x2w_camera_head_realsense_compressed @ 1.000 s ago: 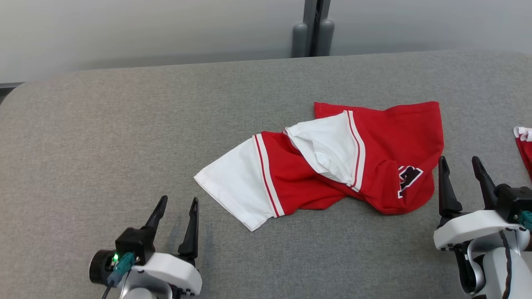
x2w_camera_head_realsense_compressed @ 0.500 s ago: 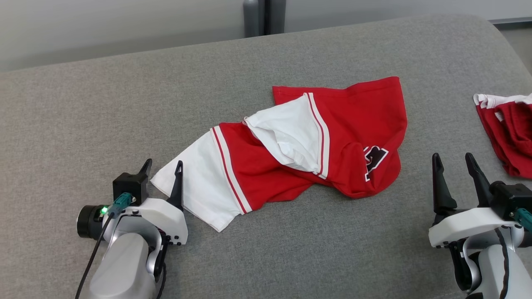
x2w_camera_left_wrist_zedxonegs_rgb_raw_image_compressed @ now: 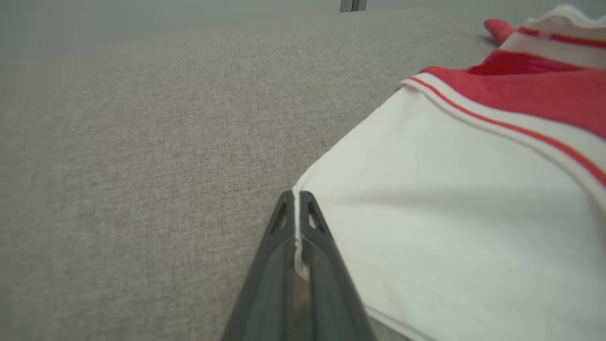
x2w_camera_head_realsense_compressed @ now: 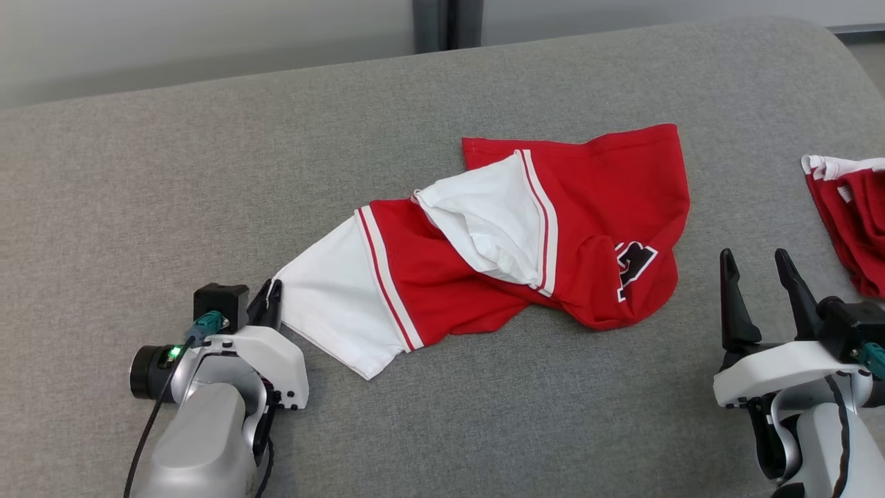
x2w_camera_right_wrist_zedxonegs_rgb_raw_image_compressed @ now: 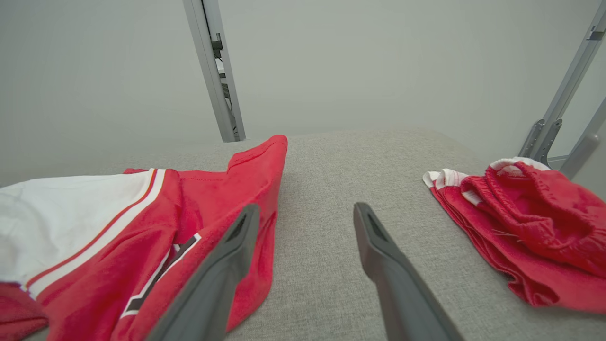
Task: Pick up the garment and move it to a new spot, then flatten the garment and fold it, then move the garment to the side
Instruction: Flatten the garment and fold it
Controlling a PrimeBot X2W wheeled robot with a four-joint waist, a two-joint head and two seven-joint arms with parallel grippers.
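The garment (x2w_camera_head_realsense_compressed: 498, 242) is a red and white shirt with a dark emblem, lying crumpled across the middle of the grey padded surface (x2w_camera_head_realsense_compressed: 138, 180). Its white sleeve (x2w_camera_left_wrist_zedxonegs_rgb_raw_image_compressed: 450, 213) stretches toward the lower left. My left gripper (x2w_camera_head_realsense_compressed: 271, 297) is shut on the corner of that sleeve, and the left wrist view shows a thin white edge of cloth pinched between the two fingers (x2w_camera_left_wrist_zedxonegs_rgb_raw_image_compressed: 297, 208). At the lower right my right gripper (x2w_camera_head_realsense_compressed: 760, 273) stands open just right of the shirt's red hem (x2w_camera_right_wrist_zedxonegs_rgb_raw_image_compressed: 255, 180), holding nothing.
A second red and white garment (x2w_camera_head_realsense_compressed: 847, 214) lies folded in a pile at the right edge of the surface, to the right of my right gripper (x2w_camera_right_wrist_zedxonegs_rgb_raw_image_compressed: 307, 222). Grey metal posts (x2w_camera_right_wrist_zedxonegs_rgb_raw_image_compressed: 213, 66) and a pale wall stand behind the surface's far edge.
The head camera swung right at first. My left gripper slid up to the white sleeve's corner and closed on it. The right gripper stayed open but shifted a little away from the shirt.
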